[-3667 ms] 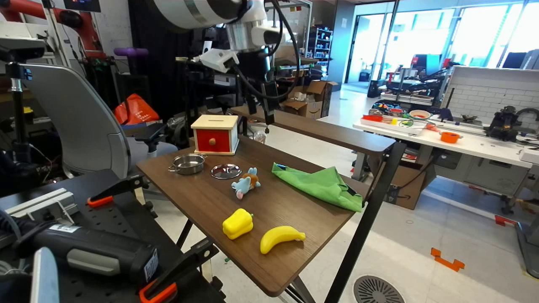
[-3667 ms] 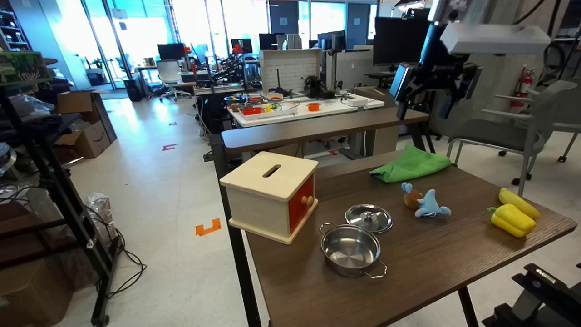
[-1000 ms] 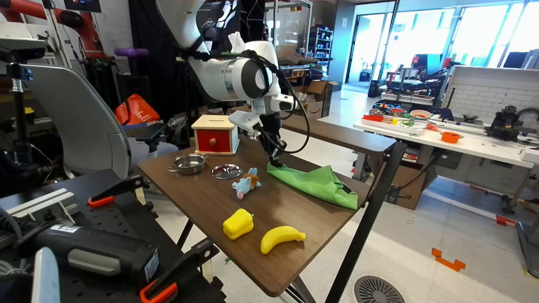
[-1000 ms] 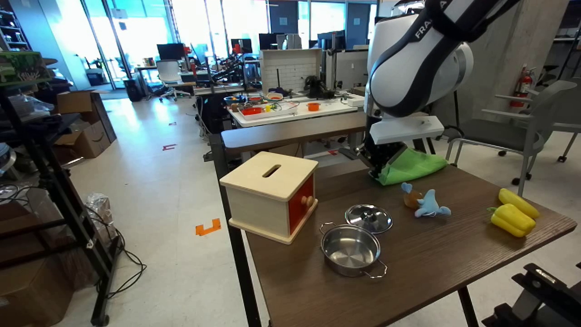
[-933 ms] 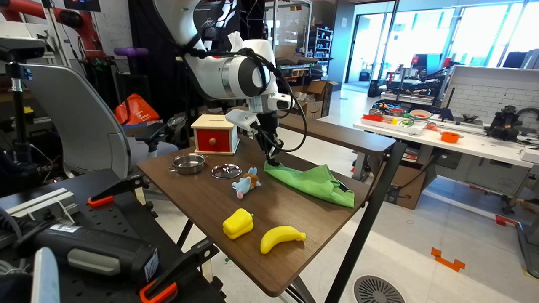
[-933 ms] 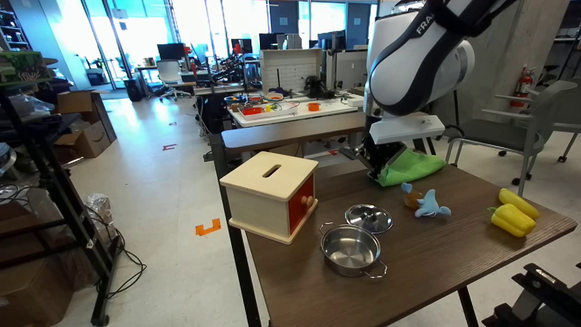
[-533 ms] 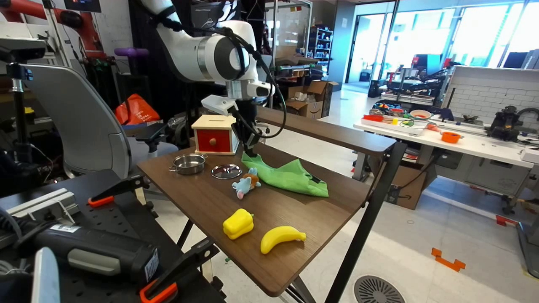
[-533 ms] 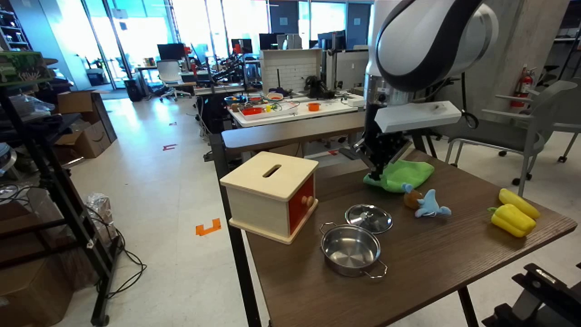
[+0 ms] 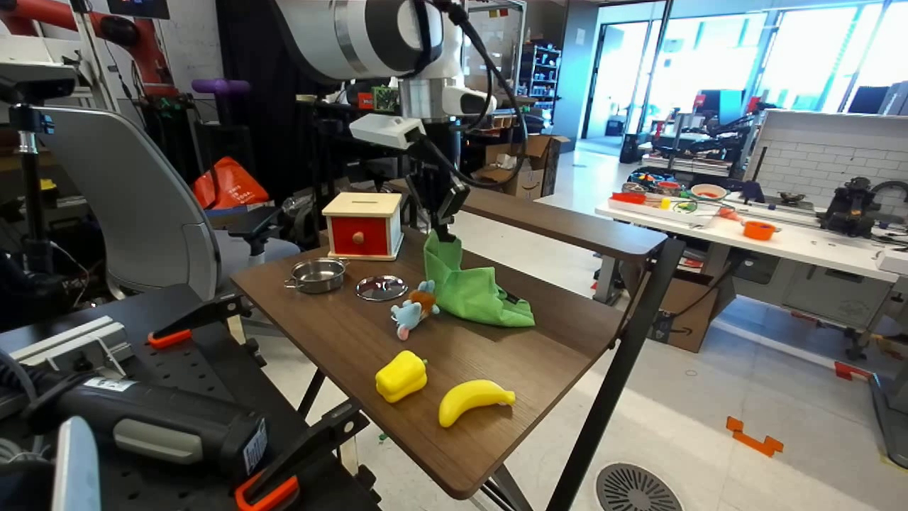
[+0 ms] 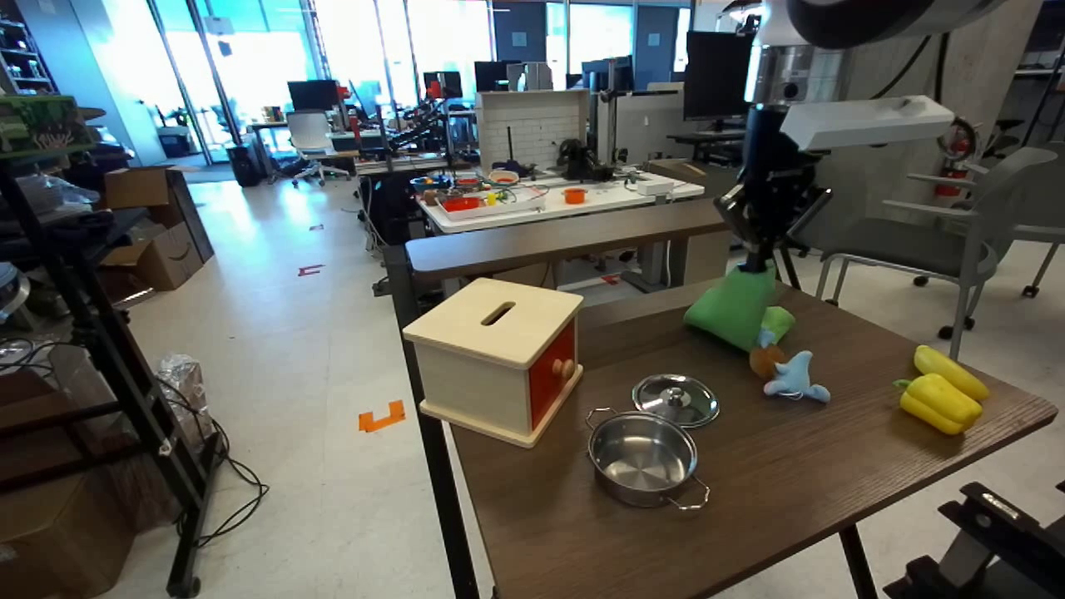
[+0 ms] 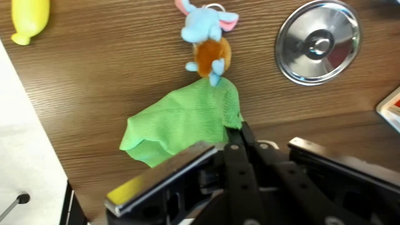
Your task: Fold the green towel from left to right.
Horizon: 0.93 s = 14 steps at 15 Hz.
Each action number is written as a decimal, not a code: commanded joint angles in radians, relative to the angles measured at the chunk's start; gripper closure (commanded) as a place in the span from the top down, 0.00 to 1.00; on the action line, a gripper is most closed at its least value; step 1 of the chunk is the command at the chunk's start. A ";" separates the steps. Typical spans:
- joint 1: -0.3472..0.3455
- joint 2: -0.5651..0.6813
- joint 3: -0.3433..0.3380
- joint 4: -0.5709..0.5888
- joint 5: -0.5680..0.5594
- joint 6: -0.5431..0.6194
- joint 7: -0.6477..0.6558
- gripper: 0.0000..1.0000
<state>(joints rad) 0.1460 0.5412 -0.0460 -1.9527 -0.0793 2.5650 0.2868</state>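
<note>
Wrist view: the gripper (image 11: 239, 126) is set narrow and is pinching one end of the green towel (image 11: 184, 115), and the rest of the cloth is lying off to the left of the gripper's tip. In both exterior views that held end is standing up from the table (image 9: 539, 369), directly under the gripper, while the remainder is resting on it. The long axis is therefore running from the tool down to a free end, which in an exterior view is showing below and right of the gripper, near a dark tag (image 9: 511, 298). The fold is presumably turning on this line: the tool is needing to carry its end along the axis and lay it over the free one. A blue-and-brown soft toy (image 11: 207, 40) is sitting just ahead of the gripper in the wrist view, seemingly touching the towel's edge, so a path swinging that way would be risking a snag.
</note>
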 commanded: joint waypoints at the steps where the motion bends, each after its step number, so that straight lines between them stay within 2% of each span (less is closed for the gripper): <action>1: -0.079 0.004 0.000 0.013 0.036 -0.040 -0.081 0.01; 6: -0.147 0.117 -0.005 0.096 0.061 -0.056 -0.111 0.01; 14: -0.137 0.308 -0.049 0.252 0.051 -0.087 -0.055 0.01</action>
<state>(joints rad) 0.0002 0.7922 -0.0807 -1.7852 -0.0478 2.5309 0.2206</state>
